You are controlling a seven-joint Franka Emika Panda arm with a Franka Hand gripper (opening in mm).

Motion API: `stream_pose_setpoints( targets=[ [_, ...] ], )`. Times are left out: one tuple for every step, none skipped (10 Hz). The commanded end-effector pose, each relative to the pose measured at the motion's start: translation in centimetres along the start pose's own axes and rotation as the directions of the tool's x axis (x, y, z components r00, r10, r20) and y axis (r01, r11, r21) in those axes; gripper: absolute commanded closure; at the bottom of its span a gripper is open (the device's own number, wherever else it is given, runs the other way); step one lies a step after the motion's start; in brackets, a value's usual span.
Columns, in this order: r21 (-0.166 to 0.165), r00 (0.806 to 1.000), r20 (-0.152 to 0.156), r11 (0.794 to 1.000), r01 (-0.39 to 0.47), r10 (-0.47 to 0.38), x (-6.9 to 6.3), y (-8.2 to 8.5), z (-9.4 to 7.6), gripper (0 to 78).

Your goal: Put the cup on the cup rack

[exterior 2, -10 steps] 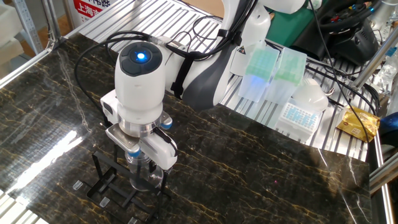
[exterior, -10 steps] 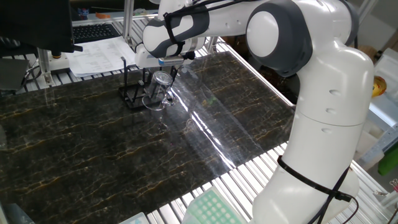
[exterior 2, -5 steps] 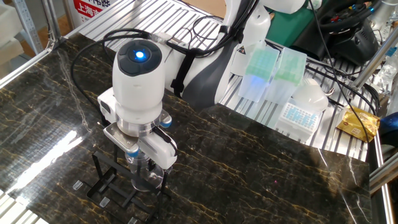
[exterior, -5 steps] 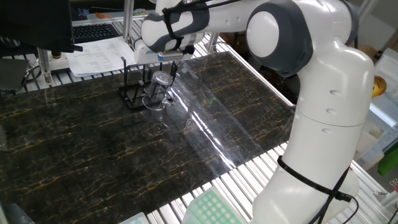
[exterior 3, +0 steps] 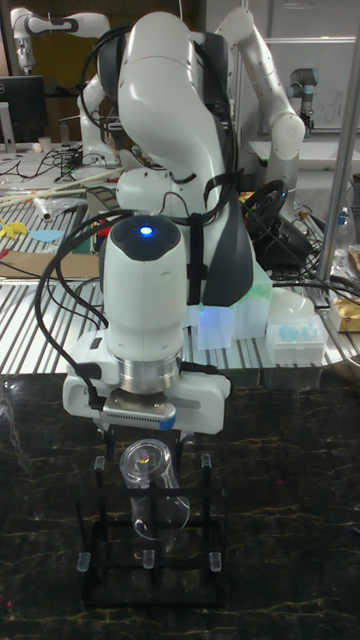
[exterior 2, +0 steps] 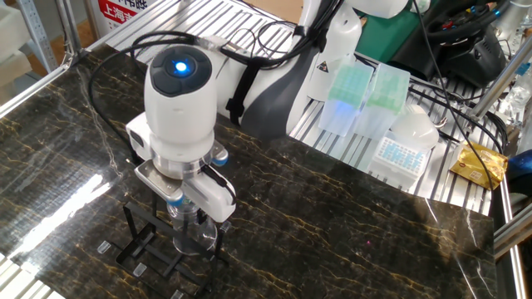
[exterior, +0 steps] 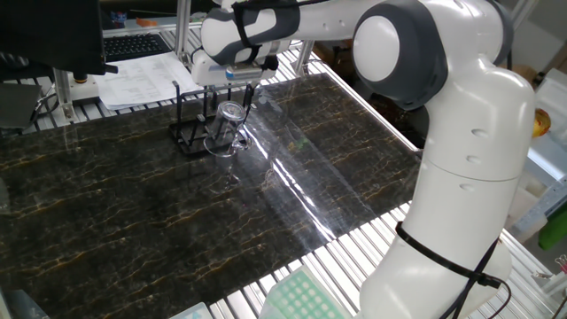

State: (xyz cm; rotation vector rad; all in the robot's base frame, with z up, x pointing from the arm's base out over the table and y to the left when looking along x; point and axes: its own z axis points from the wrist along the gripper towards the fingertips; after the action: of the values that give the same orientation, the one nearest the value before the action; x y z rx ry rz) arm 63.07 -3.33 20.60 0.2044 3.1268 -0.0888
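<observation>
The cup (exterior: 227, 129) is a clear glass mug that rests tilted on the cup rack (exterior: 184, 135), a black wire stand with thin upright pegs at the far side of the dark marble table. My gripper (exterior: 232, 94) hangs just above the cup, open, with nothing between its fingers. From the other side the cup (exterior 2: 194, 233) shows under the gripper (exterior 2: 194, 208), inside the rack (exterior 2: 140, 247). In the tall view the cup (exterior 3: 150, 492) leans among the pegs of the rack (exterior 3: 98, 562), below the gripper (exterior 3: 146, 436).
A keyboard (exterior: 133, 42) and papers (exterior: 142, 80) lie behind the rack. Pipette tip boxes (exterior 2: 359, 98) stand on the metal bench beyond the table. A green tip box (exterior: 301, 299) sits by the near table edge. My arm's white base (exterior: 461, 195) stands at the right.
The gripper has risen a little, straight up from the cup. The cup has stayed on the rack.
</observation>
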Motion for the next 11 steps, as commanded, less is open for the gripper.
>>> stream_pose_setpoints(
  targets=[
    [-0.003,1.0,-0.003,1.0,0.007,-0.007,-0.1,-0.1,-0.7,0.1],
    [-0.005,1.0,-0.006,1.0,0.014,-0.014,0.0,-0.1,-1.2,0.1],
    [-0.006,1.0,-0.01,1.0,0.016,-0.016,0.0,-0.1,-1.6,0.1],
    [-0.008,1.0,-0.011,1.0,0.019,-0.019,0.1,-0.1,-1.9,0.1],
    [-0.014,1.0,-0.012,1.0,0.026,-0.026,0.2,-0.1,-2.6,0.1],
    [-0.014,1.0,-0.012,1.0,0.027,-0.027,0.2,-0.1,-2.8,0.1],
    [-0.013,0.999,-0.021,1.0,0.026,-0.026,0.6,0.0,-4.2,0.1],
    [-0.016,0.999,-0.024,1.0,0.025,-0.025,1.0,0.1,-5.6,0.1],
    [-0.016,0.999,-0.025,1.0,0.025,-0.025,1.2,0.1,-6.1,0.1],
    [-0.017,0.999,-0.03,0.999,0.033,-0.034,2.2,0.5,-8.0,0.1],
    [-0.018,0.999,-0.03,0.999,0.035,-0.035,3.0,1.0,-9.2,0.1]
  ],
)
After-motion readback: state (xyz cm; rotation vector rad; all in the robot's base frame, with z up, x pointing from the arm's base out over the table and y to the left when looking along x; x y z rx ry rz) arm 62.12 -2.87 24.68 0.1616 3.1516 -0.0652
